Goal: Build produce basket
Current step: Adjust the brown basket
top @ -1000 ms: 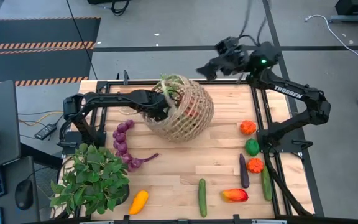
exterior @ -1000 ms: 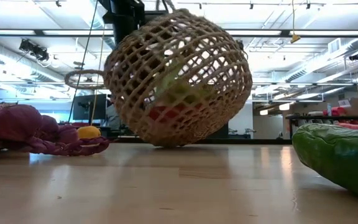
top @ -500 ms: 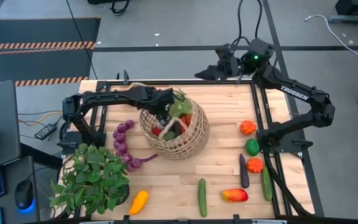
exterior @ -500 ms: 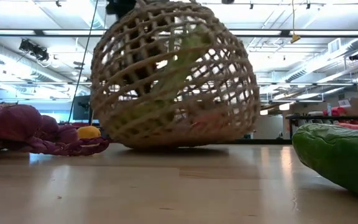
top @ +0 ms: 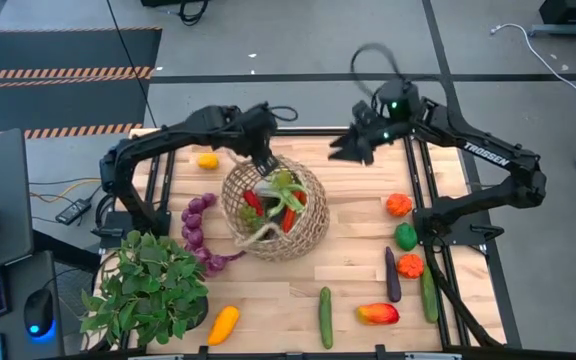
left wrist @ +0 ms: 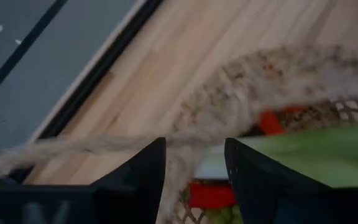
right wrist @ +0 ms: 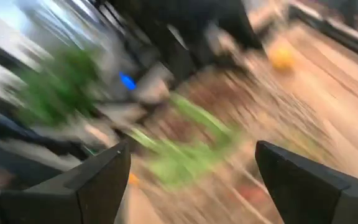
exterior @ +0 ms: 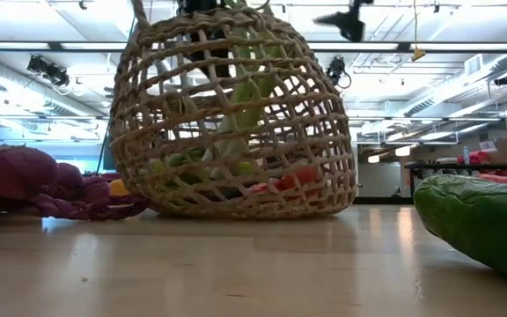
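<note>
Since half a second ago we are seeing the basket (top: 273, 210) settled upright on the table (top: 358, 255), where it was tipped before, and the right gripper (top: 346, 146) has swung in toward it from beyond the table's far edge.

Nearest the front of the table, well apart from the basket, a yellow squash (top: 223, 324), a cucumber (top: 325, 317) and a red-yellow pepper (top: 378, 314) are lying. A purple string (top: 200, 228) is lying just left of the basket. The basket itself is holding leek and peppers (top: 273, 199).

The left gripper (top: 264, 160) is hovering at the basket's far rim, its fingers (left wrist: 143, 169) standing apart astride a loop handle (left wrist: 185, 140). The right gripper is hanging beyond the basket, fingers (right wrist: 104, 180) spread wide.
</note>
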